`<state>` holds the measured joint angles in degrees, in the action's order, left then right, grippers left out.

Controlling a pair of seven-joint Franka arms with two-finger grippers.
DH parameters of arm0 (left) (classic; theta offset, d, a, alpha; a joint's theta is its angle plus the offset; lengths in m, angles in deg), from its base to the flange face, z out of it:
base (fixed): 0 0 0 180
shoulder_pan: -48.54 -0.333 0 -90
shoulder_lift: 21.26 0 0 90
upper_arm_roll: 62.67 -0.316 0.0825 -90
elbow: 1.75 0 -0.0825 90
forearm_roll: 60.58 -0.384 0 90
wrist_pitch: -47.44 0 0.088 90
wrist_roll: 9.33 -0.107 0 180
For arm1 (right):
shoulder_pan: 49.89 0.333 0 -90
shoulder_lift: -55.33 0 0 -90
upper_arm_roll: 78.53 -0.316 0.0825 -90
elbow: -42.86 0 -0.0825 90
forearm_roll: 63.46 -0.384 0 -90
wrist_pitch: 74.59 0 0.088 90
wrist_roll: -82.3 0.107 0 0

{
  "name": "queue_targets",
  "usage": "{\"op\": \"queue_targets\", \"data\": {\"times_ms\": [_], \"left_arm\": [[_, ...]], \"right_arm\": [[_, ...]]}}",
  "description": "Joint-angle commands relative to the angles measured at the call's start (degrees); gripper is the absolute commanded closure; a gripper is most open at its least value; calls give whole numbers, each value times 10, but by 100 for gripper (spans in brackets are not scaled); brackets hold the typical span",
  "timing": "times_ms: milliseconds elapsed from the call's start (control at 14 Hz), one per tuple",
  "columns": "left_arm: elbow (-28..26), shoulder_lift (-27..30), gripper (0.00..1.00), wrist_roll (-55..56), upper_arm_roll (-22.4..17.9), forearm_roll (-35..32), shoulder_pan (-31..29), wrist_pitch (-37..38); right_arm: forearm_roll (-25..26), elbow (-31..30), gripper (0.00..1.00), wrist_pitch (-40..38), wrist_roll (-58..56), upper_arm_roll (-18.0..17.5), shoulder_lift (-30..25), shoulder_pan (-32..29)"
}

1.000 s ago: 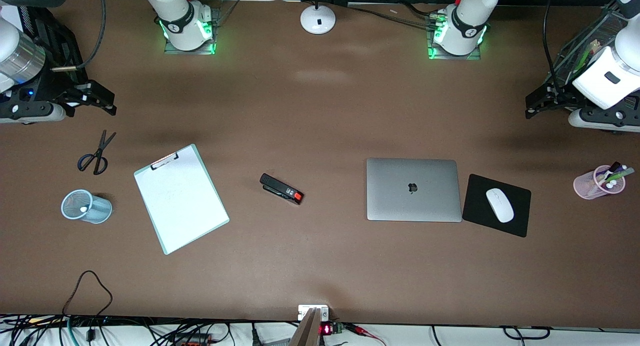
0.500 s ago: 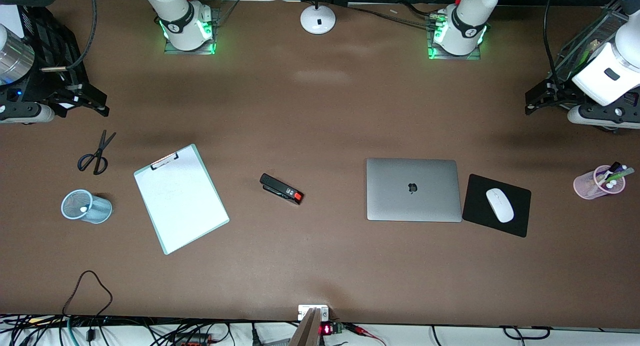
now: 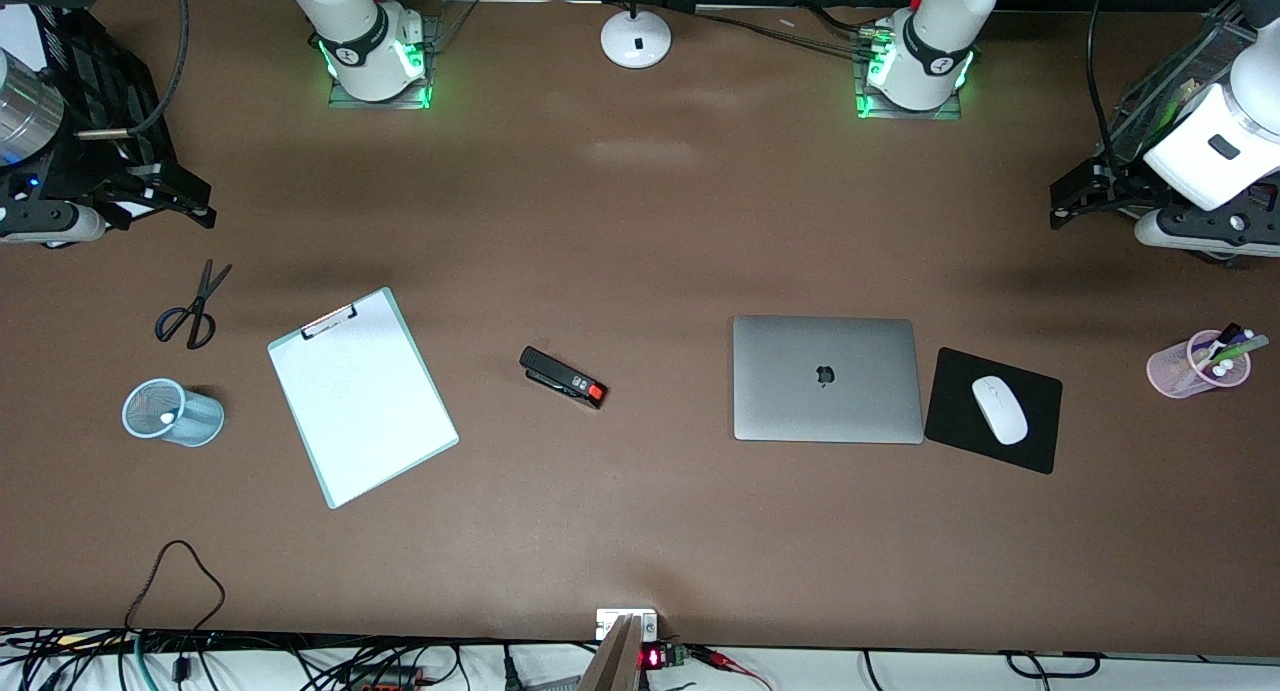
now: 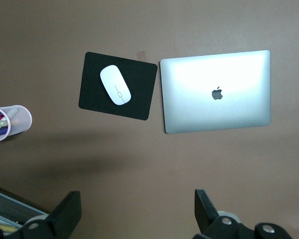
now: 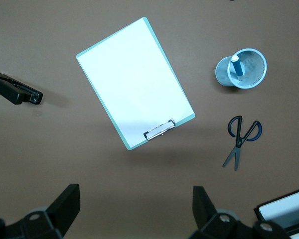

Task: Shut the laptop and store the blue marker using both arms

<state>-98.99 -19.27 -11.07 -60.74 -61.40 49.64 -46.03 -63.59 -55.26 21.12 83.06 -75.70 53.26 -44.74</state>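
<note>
The silver-grey laptop [image 3: 826, 378] lies closed on the table, dark logo up; it also shows in the left wrist view [image 4: 217, 92]. The blue marker [image 5: 235, 67] stands in a light-blue mesh cup [image 3: 172, 412] toward the right arm's end of the table; in the front view only its white end [image 3: 165, 417] shows. My left gripper [image 3: 1065, 207] is open and empty, up over bare table at the left arm's end; it also shows in its own wrist view [image 4: 137, 211]. My right gripper [image 3: 196, 199] is open and empty, up over bare table near the scissors; it also shows in its own wrist view [image 5: 134, 206].
A clipboard with white paper [image 3: 362, 396], a black stapler [image 3: 563, 376] and scissors [image 3: 192, 306] lie on the table. A white mouse [image 3: 999, 409] sits on a black mouse pad [image 3: 1040, 436] beside the laptop. A pink cup of pens [image 3: 1190, 366] stands at the left arm's end.
My right gripper has drawn back a little toward the right arm's end of the table. The left gripper has barely moved. Nothing on the table has changed.
</note>
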Motion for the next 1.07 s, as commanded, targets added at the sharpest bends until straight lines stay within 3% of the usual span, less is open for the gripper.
{"op": "queue_targets", "data": {"times_ms": [0,1000], "left_arm": [[12,-1,0,-12,-5,8,5,9],[12,-1,0,-12,-5,8,5,10]], "right_arm": [[-5,13,0,-14,5,-3,4,-3],[-5,13,0,-15,-41,-4,3,-2]]}}
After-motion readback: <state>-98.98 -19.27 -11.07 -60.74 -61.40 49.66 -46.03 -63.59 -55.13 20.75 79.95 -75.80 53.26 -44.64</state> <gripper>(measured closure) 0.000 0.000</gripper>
